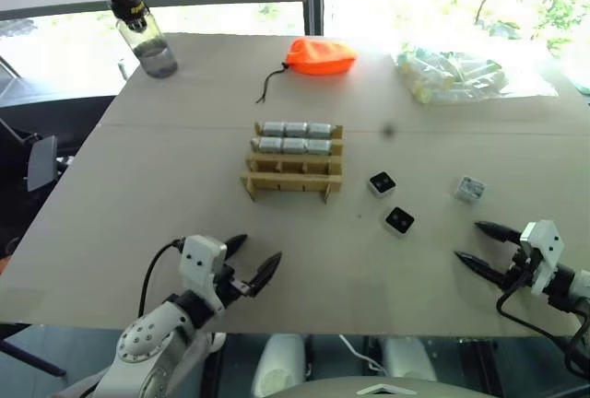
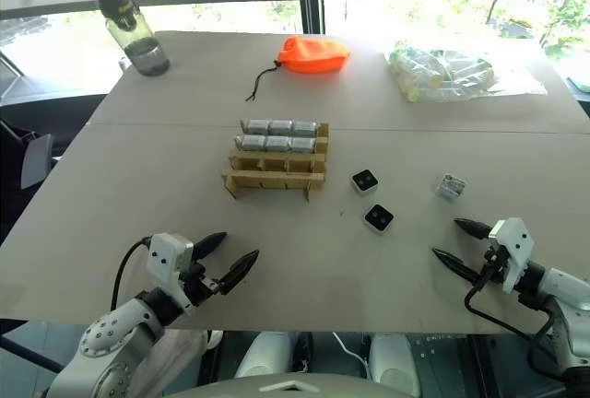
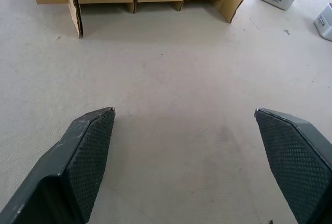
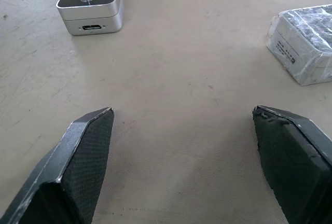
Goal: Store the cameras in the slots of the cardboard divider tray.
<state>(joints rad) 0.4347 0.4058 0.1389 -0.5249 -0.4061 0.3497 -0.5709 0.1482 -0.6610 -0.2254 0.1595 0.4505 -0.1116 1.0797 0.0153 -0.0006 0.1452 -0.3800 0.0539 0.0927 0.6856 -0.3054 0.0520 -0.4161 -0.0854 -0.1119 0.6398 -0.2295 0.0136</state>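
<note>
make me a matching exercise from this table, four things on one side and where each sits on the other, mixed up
Things:
1. water bottle
2. orange pouch
3. bag of tubes
4. cardboard tray

Places:
A. far edge, middle
B. middle of the table, holding six cameras
C. far left corner
D. far right

Pairs: 1-C, 2-A, 3-D, 4-B

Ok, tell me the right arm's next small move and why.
Probably ease the right gripper forward toward the nearest loose camera. Its fingers stand open and empty above the bare table, three cameras lie loose to the right of the cardboard divider tray, and the tray's near row looks unfilled.
</note>
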